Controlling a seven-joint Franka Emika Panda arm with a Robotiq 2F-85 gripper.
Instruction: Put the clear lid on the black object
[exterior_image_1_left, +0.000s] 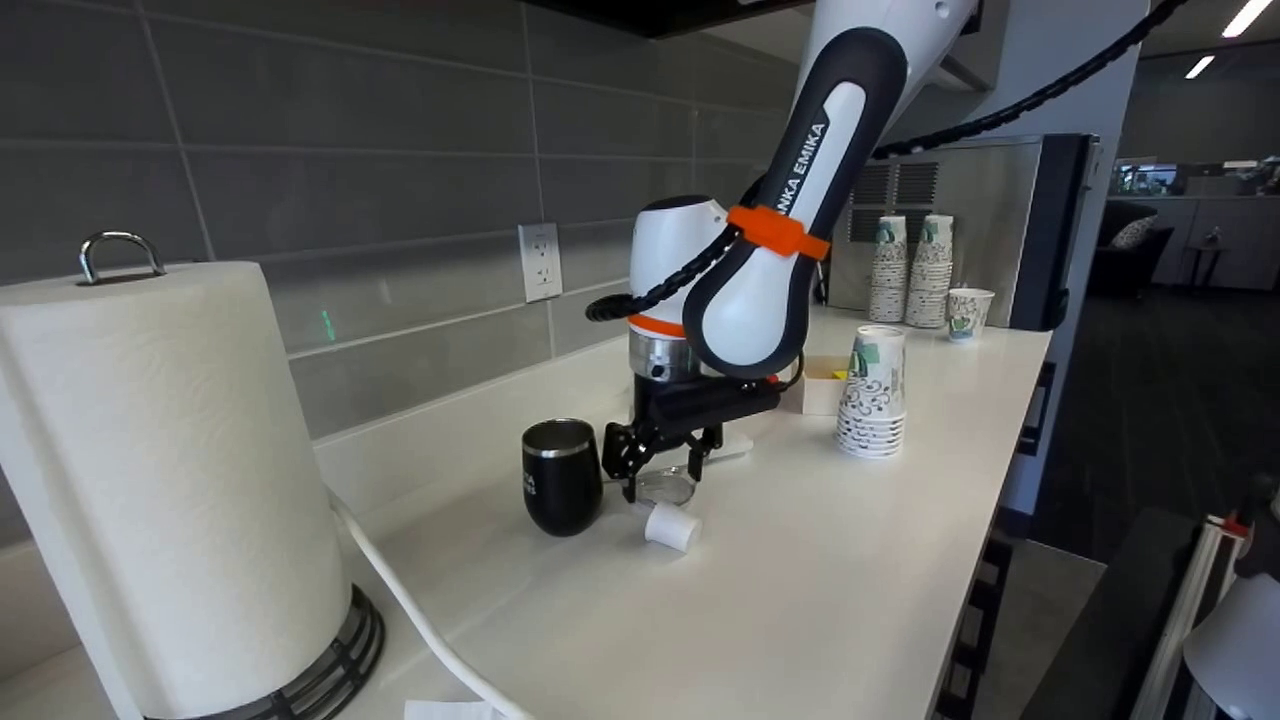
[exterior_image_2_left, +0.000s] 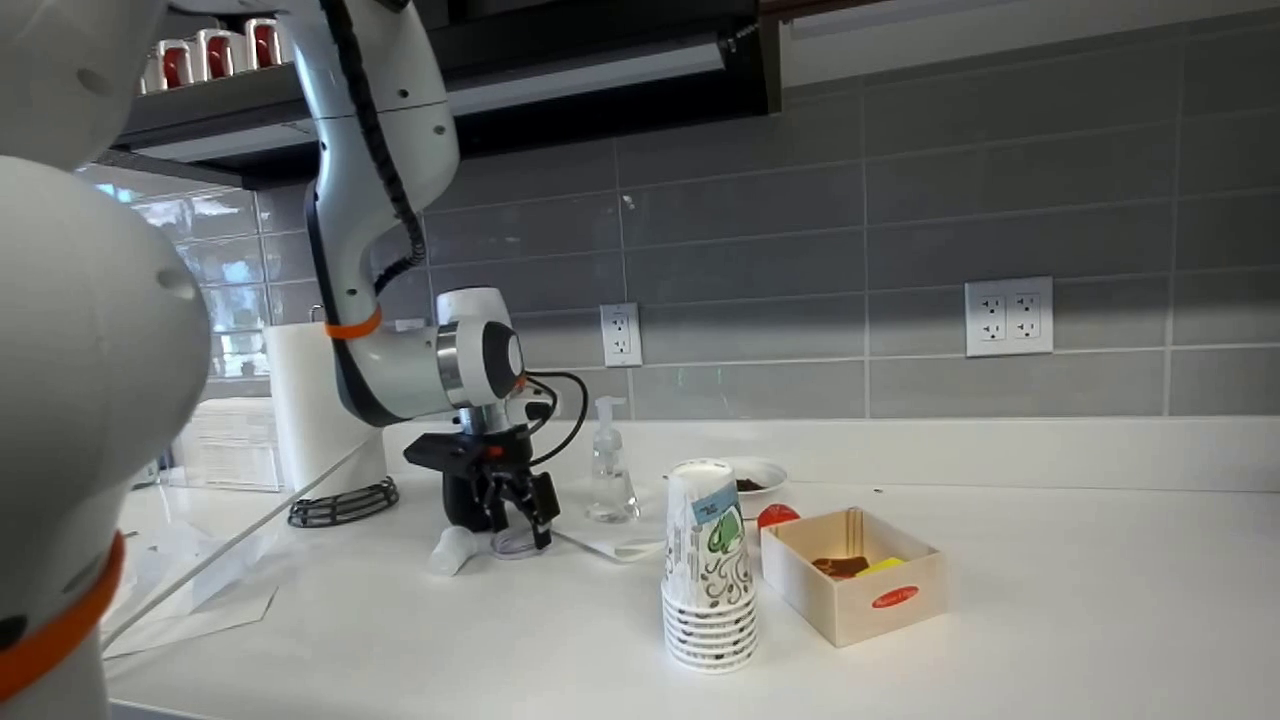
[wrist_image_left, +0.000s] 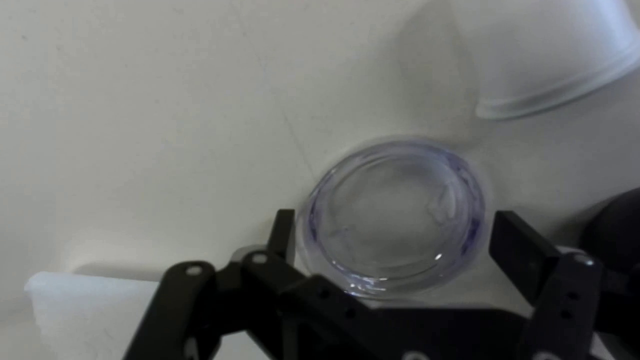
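The clear lid (wrist_image_left: 395, 200) lies flat on the white counter, and it shows in both exterior views (exterior_image_1_left: 668, 488) (exterior_image_2_left: 514, 544). My gripper (wrist_image_left: 392, 225) is open, with one finger on each side of the lid. The left finger in the wrist view is close to the rim; whether it touches is unclear. A gap shows at the right finger. In an exterior view the gripper (exterior_image_1_left: 661, 486) is low at the counter. The black cup (exterior_image_1_left: 562, 487) stands upright just beside it, its mouth uncovered. Only its edge shows in the wrist view (wrist_image_left: 612, 230); the arm partly hides it in an exterior view (exterior_image_2_left: 460, 505).
A small white cylindrical piece (exterior_image_1_left: 672, 527) lies on its side near the lid. A paper towel roll (exterior_image_1_left: 170, 480) and a white cable (exterior_image_1_left: 420, 610) are beyond the cup. Stacked paper cups (exterior_image_2_left: 710, 570), a wooden box (exterior_image_2_left: 850, 590) and a soap bottle (exterior_image_2_left: 610, 470) stand on the counter.
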